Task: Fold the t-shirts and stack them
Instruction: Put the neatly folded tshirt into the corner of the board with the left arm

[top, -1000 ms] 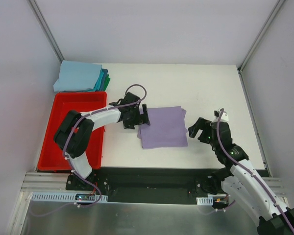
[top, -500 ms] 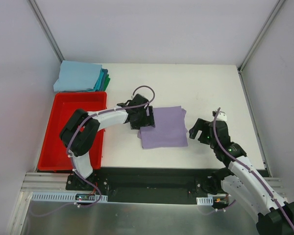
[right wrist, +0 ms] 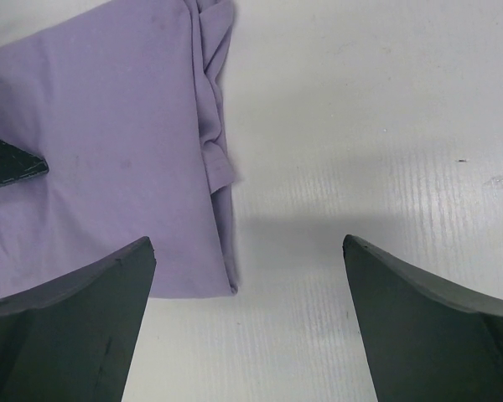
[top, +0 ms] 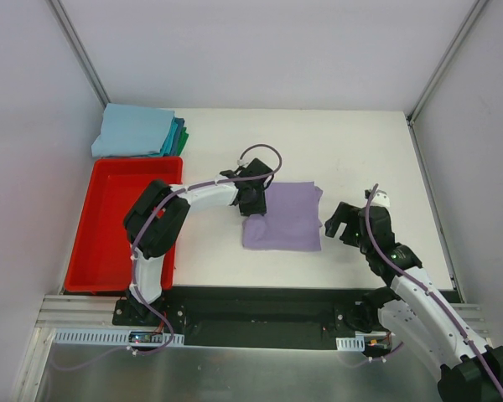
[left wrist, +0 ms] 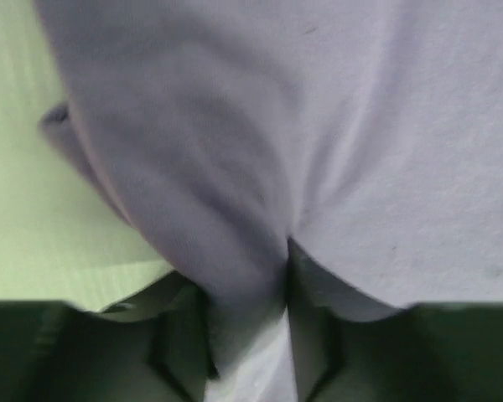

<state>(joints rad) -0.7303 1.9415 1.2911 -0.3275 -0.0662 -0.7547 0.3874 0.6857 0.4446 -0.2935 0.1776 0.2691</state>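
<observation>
A folded lavender t-shirt [top: 287, 219] lies in the middle of the white table [top: 352, 142]. My left gripper [top: 256, 201] sits at its left edge, jaws closed on a pinched fold of the lavender cloth [left wrist: 318, 126], which bunches between the fingers [left wrist: 247, 335]. A dark tip of it shows on the shirt [right wrist: 109, 151] in the right wrist view. My right gripper [top: 339, 224] hovers open just right of the shirt, nothing between its fingers [right wrist: 247, 285]. A stack of folded t-shirts [top: 138, 131], light blue on top with teal and green edges, sits at the back left.
A red plastic bin [top: 121, 239] stands at the near left, under the left arm's elbow. Grey walls with metal frame posts close in the table on three sides. The shirt's right edge [right wrist: 222, 151] shows loose layered folds.
My left gripper has slid right onto the lavender shirt's left edge and closed its jaws on the cloth, nudging the shirt slightly right. The right arm has stayed put.
</observation>
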